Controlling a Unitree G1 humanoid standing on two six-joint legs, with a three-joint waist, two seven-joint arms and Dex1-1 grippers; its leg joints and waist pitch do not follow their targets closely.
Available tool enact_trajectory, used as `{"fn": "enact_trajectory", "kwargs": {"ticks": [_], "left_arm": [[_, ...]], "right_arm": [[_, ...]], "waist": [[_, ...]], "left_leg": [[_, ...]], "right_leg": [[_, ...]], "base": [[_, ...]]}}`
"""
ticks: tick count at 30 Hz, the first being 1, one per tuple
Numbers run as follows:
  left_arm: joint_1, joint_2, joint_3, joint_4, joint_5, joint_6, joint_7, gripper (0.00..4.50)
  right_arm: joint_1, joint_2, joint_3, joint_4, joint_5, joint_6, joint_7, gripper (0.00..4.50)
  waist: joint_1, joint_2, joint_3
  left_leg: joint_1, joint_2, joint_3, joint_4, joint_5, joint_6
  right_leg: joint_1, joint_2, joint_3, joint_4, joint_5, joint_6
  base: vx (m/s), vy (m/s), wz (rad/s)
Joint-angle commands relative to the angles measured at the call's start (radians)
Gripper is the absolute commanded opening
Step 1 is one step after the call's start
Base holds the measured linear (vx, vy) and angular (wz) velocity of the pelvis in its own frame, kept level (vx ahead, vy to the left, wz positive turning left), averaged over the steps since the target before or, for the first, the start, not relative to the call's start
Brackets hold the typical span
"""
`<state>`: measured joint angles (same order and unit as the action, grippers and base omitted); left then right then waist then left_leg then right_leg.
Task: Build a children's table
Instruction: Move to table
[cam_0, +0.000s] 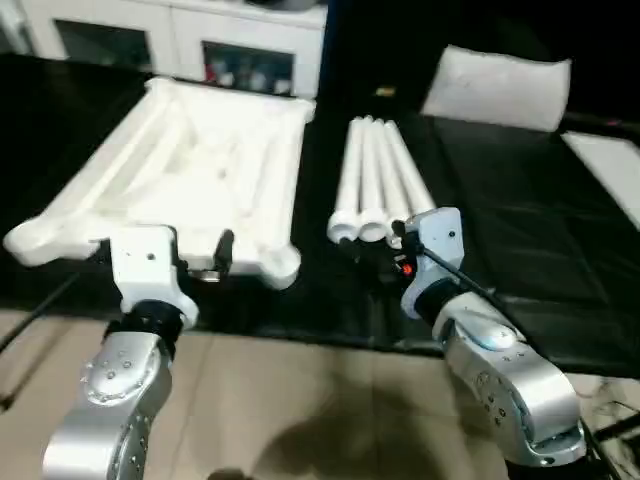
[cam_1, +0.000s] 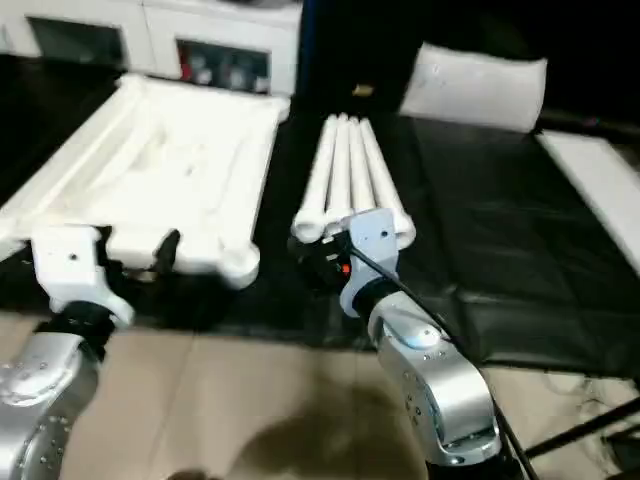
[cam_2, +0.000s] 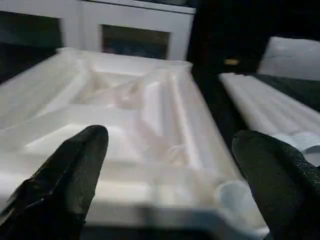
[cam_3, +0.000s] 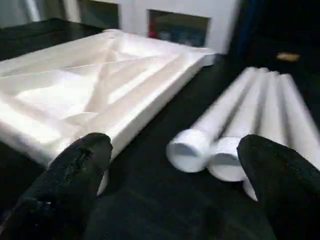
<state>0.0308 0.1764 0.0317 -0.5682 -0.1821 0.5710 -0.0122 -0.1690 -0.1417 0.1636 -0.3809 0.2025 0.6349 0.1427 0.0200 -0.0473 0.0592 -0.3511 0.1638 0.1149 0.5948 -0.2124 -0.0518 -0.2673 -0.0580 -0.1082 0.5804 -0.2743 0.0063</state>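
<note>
The white table top lies upside down on the black surface at the left, ribbed underside up, with round sockets at its corners. Several white tapered legs lie side by side to its right, thick ends toward me. My left gripper is open, just short of the top's near edge, its fingers spread wide in front of the top's near right corner socket. My right gripper is open too, hovering before the legs' near ends. Neither gripper holds anything.
A white cabinet with dark openings stands behind the table top. A white cushion-like bag rests at the back right. A white slab lies at the right edge. Tan floor runs below the black surface's front edge.
</note>
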Motion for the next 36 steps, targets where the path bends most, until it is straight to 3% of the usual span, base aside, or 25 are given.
{"fn": "enact_trajectory", "kwargs": {"ticks": [1, 4, 5, 6, 7, 8, 9, 10, 11, 12, 13, 14, 15, 16, 17, 18, 19, 20, 21, 22, 23, 24, 28, 31, 36], "left_arm": [[-0.008, 0.005, -0.031, -0.003, -0.005, 0.008, -0.022, 4.46], [-0.01, 0.009, -0.033, 0.0, -0.006, 0.002, -0.032, 4.46], [-0.019, 0.009, -0.026, 0.005, -0.007, 0.001, -0.033, 4.46], [-0.023, 0.006, -0.022, 0.007, -0.008, 0.001, -0.032, 4.46], [-0.03, 0.008, -0.019, 0.01, -0.005, 0.001, -0.032, 4.46], [-0.036, 0.012, -0.017, 0.012, -0.004, 0.0, -0.035, 4.46], [-0.037, 0.012, -0.015, 0.012, -0.004, 0.001, -0.038, 4.46], [-0.038, 0.014, -0.014, 0.011, -0.005, 0.003, -0.042, 4.46], [-0.041, 0.026, -0.019, 0.014, -0.003, 0.005, -0.055, 4.46], [-0.041, 0.026, -0.019, 0.014, -0.003, 0.005, -0.055, 4.46], [-0.046, 0.033, -0.024, 0.016, -0.001, 0.004, -0.063, 4.46], [-0.06, 0.038, -0.025, 0.023, 0.002, 0.007, -0.066, 4.46], [-0.075, 0.049, -0.025, 0.029, 0.012, 0.009, -0.068, 4.46], [-0.075, 0.049, -0.025, 0.029, 0.012, 0.009, -0.068, 4.46], [-0.085, 0.038, -0.006, 0.031, -0.006, 0.017, -0.067, 4.46], [-0.087, 0.032, 0.003, 0.031, -0.016, 0.02, -0.065, 4.46], [-0.089, 0.038, 0.007, 0.035, -0.016, 0.018, -0.071, 4.46], [-0.089, 0.044, 0.009, 0.036, -0.013, 0.016, -0.075, 4.46], [-0.082, 0.075, 0.002, 0.034, -0.028, 0.002, -0.13, 4.46], [-0.082, 0.075, 0.002, 0.034, -0.028, 0.002, -0.13, 4.46], [-0.08, 0.12, 0.008, 0.04, -0.053, 0.028, -0.187, 4.46], [-0.078, 0.141, 0.009, 0.044, -0.061, 0.034, -0.212, 4.46], [-0.063, 0.288, 0.035, 0.084, -0.116, 0.06, -0.393, 4.46], [-0.055, 0.356, 0.027, 0.107, -0.125, 0.05, -0.486, 4.46], [-0.049, 0.475, -0.019, 0.201, -0.074, -0.064, -0.625, 3.92]], "right_arm": [[-0.004, -0.01, -0.02, -0.004, -0.012, -0.01, -0.008, 4.5], [0.004, -0.013, -0.022, -0.01, -0.019, -0.01, -0.011, 4.5], [0.009, -0.006, -0.031, -0.016, -0.015, -0.004, -0.016, 4.5], [0.01, -0.004, -0.034, -0.017, -0.012, -0.003, -0.017, 4.5], [0.011, -0.005, -0.034, -0.02, -0.01, -0.002, -0.014, 4.5], [0.012, -0.007, -0.028, -0.025, -0.011, -0.004, -0.011, 4.5], [0.011, -0.009, -0.022, -0.027, -0.016, -0.007, -0.008, 4.5], [0.01, -0.007, -0.017, -0.029, -0.017, -0.008, -0.006, 4.5], [0.01, -0.005, -0.009, -0.03, -0.019, -0.01, -0.004, 4.5], [0.01, -0.005, -0.009, -0.03, -0.019, -0.01, -0.004, 4.5], [0.011, -0.005, -0.005, -0.031, -0.018, -0.011, -0.001, 4.5], [0.014, -0.006, 0.0, -0.029, -0.017, -0.01, 0.005, 4.5], [0.013, -0.007, 0.003, -0.024, -0.016, -0.013, 0.012, 4.5], [0.013, -0.007, 0.003, -0.024, -0.016, -0.013, 0.012, 4.5], [0.008, -0.01, 0.01, -0.017, -0.02, -0.018, 0.027, 4.5], [0.006, -0.012, 0.012, -0.016, -0.02, -0.02, 0.032, 4.5], [-0.002, -0.014, 0.014, -0.009, -0.015, -0.023, 0.04, 4.5], [-0.007, -0.014, 0.015, -0.005, -0.01, -0.026, 0.045, 4.5], [-0.021, -0.02, 0.015, 0.001, -0.01, -0.034, 0.06, 4.5], [-0.021, -0.02, 0.015, 0.001, -0.01, -0.034, 0.06, 4.5], [-0.035, -0.021, 0.009, 0.002, 0.015, -0.025, 0.088, 4.5], [-0.039, -0.024, 0.009, 0.002, 0.022, -0.022, 0.098, 4.5], [-0.048, -0.063, 0.016, 0.009, 0.041, -0.012, 0.167, 4.5], [-0.048, -0.093, 0.022, 0.013, 0.051, -0.01, 0.208, 4.5], [-0.041, -0.154, 0.047, 0.008, 0.076, -0.009, 0.306, 4.5]], "waist": [[0.01, 0.027, -0.057], [0.011, 0.023, -0.079], [-0.004, 0.051, -0.09], [-0.021, 0.034, -0.078], [-0.026, 0.036, -0.072], [-0.022, 0.007, -0.059], [-0.014, 0.015, -0.052], [0.02, -0.007, -0.051], [0.047, 0.003, -0.068], [0.046, -0.021, -0.085], [0.053, -0.015, -0.081], [0.044, 0.017, -0.078], [0.029, 0.068, -0.068], [0.002, 0.083, -0.097], [-0.017, 0.073, -0.11], [0.0, 0.075, -0.105], [0.013, 0.066, -0.101], [0.022, 0.039, -0.101], [0.027, 0.02, -0.096], [0.029, 0.001, -0.081], [0.034, 0.0, -0.085], [0.037, -0.002, -0.087], [0.02, 0.027, -0.048], [0.014, 0.034, -0.043], [0.017, 0.037, -0.045]], "left_leg": [[-0.017, 0.035, 0.01, -0.085, -0.251, 0.02], [-0.019, 0.022, 0.013, -0.063, -0.003, 0.095], [0.084, 0.062, 0.013, -0.072, 0.04, 0.074], [0.131, 0.109, -0.021, -0.084, 0.051, 0.07], [0.211, 0.184, -0.044, -0.09, 0.039, 0.079], [0.141, 0.164, -0.079, -0.105, 0.027, 0.2], [0.106, 0.103, -0.02, -0.081, -0.012, 0.221], [0.012, -0.029, 0.067, 0.011, -0.107, 0.207], [-0.087, 0.004, 0.011, 0.099, -0.074, 0.156], [-0.121, -0.006, 0.006, 0.113, -0.045, 0.138], [-0.136, -0.012, -0.004, 0.083, 0.026, 0.11], [-0.091, 0.011, -0.007, 0.005, 0.113, 0.108], [-0.034, 0.04, -0.041, -0.052, 0.188, 0.162], [0.077, 0.091, -0.109, -0.02, 0.342, 0.282], [0.153, 0.175, -0.184, -0.008, 0.578, 0.449], [0.137, 0.163, -0.173, 0.022, 0.784, 0.452], [0.088, 0.125, -0.108, 0.034, 1.1, 0.37], [0.036, 0.051, -0.05, 0.034, 1.092, 0.253], [0.01, 0.009, -0.013, 0.035, 0.9, 0.193], [-0.015, -0.026, -0.001, 0.025, 0.532, 0.115], [-0.026, -0.005, -0.004, -0.008, 0.225, 0.055], [-0.017, 0.002, -0.003, -0.019, 0.115, 0.033], [-0.006, 0.027, -0.004, -0.07, -0.327, -0.072], [0.003, 0.03, -0.014, -0.075, -0.467, -0.096], [-0.005, 0.032, -0.013, -0.079, -0.436, -0.074]], "right_leg": [[0.054, -0.091, 0.069, -0.093, -0.142, -0.121], [0.073, -0.051, 0.057, -0.068, 0.053, -0.08], [0.008, -0.014, 0.066, -0.023, 0.106, -0.066], [-0.049, -0.005, 0.058, 0.014, 0.066, -0.056], [-0.139, -0.041, 0.063, 0.055, -0.056, -0.044], [-0.114, -0.069, 0.071, 0.077, -0.023, -0.015], [-0.083, -0.079, 0.082, 0.013, 0.006, -0.031], [0.022, -0.124, 0.174, -0.051, 0.09, -0.098], [0.119, -0.219, 0.231, -0.076, 0.085, -0.169], [0.143, -0.185, 0.219, -0.057, 0.192, -0.174], [0.131, -0.126, 0.173, -0.03, 0.403, -0.165], [0.09, -0.063, 0.096, -0.022, 0.368, -0.153], [0.053, 0.006, 0.031, 0.003, 0.216, -0.088], [-0.046, 0.034, 0.016, 0.1, 0.168, -0.048], [-0.146, -0.022, 0.053, 0.14, -0.035, 0.007], [-0.157, -0.034, 0.069, 0.14, 0.004, 0.037], [-0.16, -0.04, 0.082, 0.123, 0.187, 0.089], [-0.131, -0.037, 0.099, 0.047, 0.35, 0.089], [-0.122, -0.043, 0.112, 0.0, 0.417, 0.071], [-0.104, -0.074, 0.138, 0.006, 0.498, 0.021], [-0.067, -0.089, 0.138, 0.003, 0.409, -0.013], [-0.065, -0.084, 0.134, -0.003, 0.335, -0.032], [-0.093, -0.059, 0.125, -0.035, -0.215, -0.093], [-0.106, -0.066, 0.125, -0.057, -0.463, -0.052], [-0.108, -0.065, 0.129, -0.051, -0.388, -0.071]], "base": [[0.117, -0.001, -0.08], [0.12, 0.016, -0.04], [0.196, 0.019, -0.06], [0.212, -0.013, -0.27], [0.212, -0.013, -0.27], [0.132, -0.06, -0.47], [0.128, -0.062, -0.13], [0.128, -0.062, -0.13], [0.152, -0.037, 0.05], [0.143, -0.014, -0.15], [0.143, -0.014, -0.15], [0.136, 0.008, -0.08], [0.163, 0.02, -0.03], [0.163, 0.02, -0.03], [0.171, 0.007, -0.02], [0.0, 0.0, 0.0], [0.0, 0.0, 0.0], [-0.185, 0.076, 0.14], [-0.169, 0.034, 0.13], [-0.169, 0.034, 0.13], [-0.075, -0.031, 0.05], [-0.077, -0.063, -0.03], [-0.089, -0.058, -0.02], [-0.087, -0.025, -0.02], [-0.038, -0.004, 0.0]]}}
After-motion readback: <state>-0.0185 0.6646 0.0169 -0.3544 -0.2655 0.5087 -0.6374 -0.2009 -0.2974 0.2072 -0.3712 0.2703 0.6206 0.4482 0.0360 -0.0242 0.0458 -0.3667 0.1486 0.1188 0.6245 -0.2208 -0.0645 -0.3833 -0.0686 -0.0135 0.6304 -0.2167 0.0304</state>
